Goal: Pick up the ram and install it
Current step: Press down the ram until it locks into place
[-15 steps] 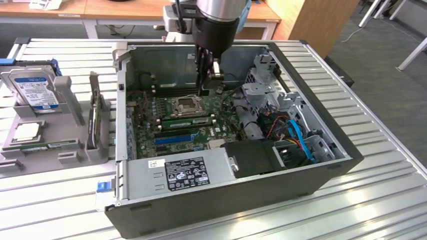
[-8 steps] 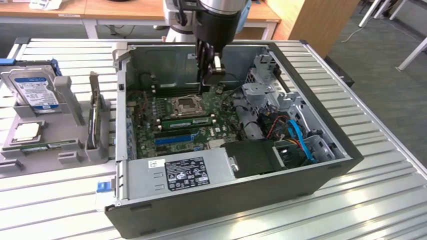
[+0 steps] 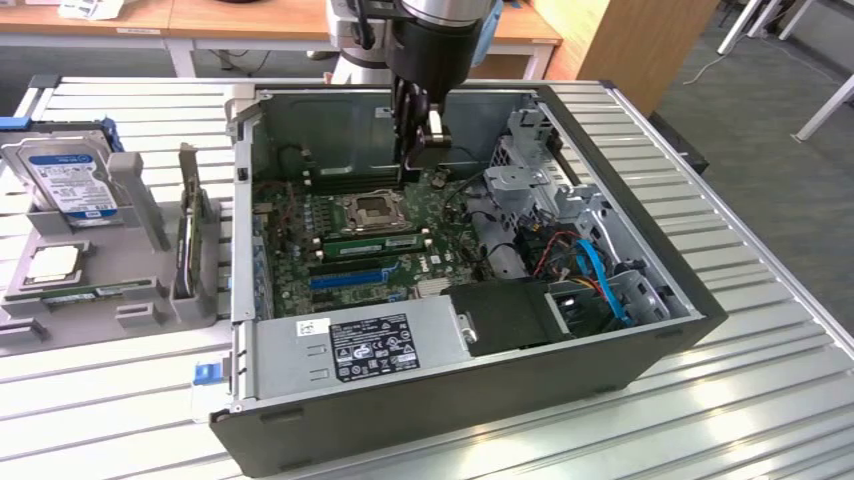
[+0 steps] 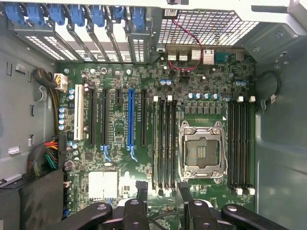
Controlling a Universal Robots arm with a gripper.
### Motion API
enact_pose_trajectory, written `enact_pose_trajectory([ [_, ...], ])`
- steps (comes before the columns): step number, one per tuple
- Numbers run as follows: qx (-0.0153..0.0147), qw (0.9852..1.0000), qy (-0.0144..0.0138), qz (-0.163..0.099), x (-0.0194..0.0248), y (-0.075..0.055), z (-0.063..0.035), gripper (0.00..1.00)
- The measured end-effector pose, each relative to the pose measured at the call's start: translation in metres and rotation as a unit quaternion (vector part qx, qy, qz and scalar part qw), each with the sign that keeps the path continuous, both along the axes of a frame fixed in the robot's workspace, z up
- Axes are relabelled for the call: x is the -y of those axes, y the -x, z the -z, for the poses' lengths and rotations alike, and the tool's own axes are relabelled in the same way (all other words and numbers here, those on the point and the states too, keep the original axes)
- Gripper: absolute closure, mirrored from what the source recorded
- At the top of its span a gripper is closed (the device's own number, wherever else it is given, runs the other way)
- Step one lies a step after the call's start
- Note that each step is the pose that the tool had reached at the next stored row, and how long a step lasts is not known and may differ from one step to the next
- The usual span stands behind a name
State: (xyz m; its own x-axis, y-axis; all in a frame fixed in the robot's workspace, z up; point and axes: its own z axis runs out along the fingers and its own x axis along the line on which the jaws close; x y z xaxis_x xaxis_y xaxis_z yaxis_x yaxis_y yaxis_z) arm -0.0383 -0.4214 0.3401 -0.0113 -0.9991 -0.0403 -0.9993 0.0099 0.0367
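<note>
A silver table (image 3: pixel 747 330) of ribbed metal slats carries the whole set-up. Behind it, at the top of the exterior view, stand pale wooden desks (image 3: pixel 240 15), and grey carpet floor (image 3: pixel 774 170) runs down the exterior view's right.

In the middle of the table lies a black tower computer case (image 3: pixel 441 400), its side off, with a grey metal power supply (image 3: pixel 360 345) nearest the camera. Inside is the green motherboard (image 3: pixel 296 230).

The black two-fingered claw (image 3: pixel 416 160) hangs over the board in the upper centre of the frame, fingers apart and holding nothing. In the wrist view its tips point at the board beside the square metal processor socket (image 4: pixel 201 146) and the long black memory slots (image 4: pixel 163 143).

The ram (image 3: pixel 104 291) — a thin green circuit-board stick — lies flat in a grey plastic holder (image 3: pixel 140 200) at the lower left of the exterior view, outside the case and well apart from the claw. A silver hard drive with a blue label (image 3: pixel 67 180) stands propped in the same holder.
</note>
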Motion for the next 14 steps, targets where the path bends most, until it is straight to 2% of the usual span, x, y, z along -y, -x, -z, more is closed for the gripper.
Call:
enact_pose_trajectory([
  [8,0.0000,1.0000,0.0000,0.000,0.0000,0.0000,0.0000,0.64],
  [10,0.0000,1.0000,0.0000,0.000,0.0000,0.0000,0.0000,0.76],
  [11,0.0000,1.0000,0.0000,0.000,0.0000,0.0000,0.0000,0.76],
  [13,0.0000,1.0000,0.0000,0.000,0.0000,0.0000,0.0000,0.88],
  [14,0.0000,1.0000,0.0000,0.000,0.0000,0.0000,0.0000,0.88],
])
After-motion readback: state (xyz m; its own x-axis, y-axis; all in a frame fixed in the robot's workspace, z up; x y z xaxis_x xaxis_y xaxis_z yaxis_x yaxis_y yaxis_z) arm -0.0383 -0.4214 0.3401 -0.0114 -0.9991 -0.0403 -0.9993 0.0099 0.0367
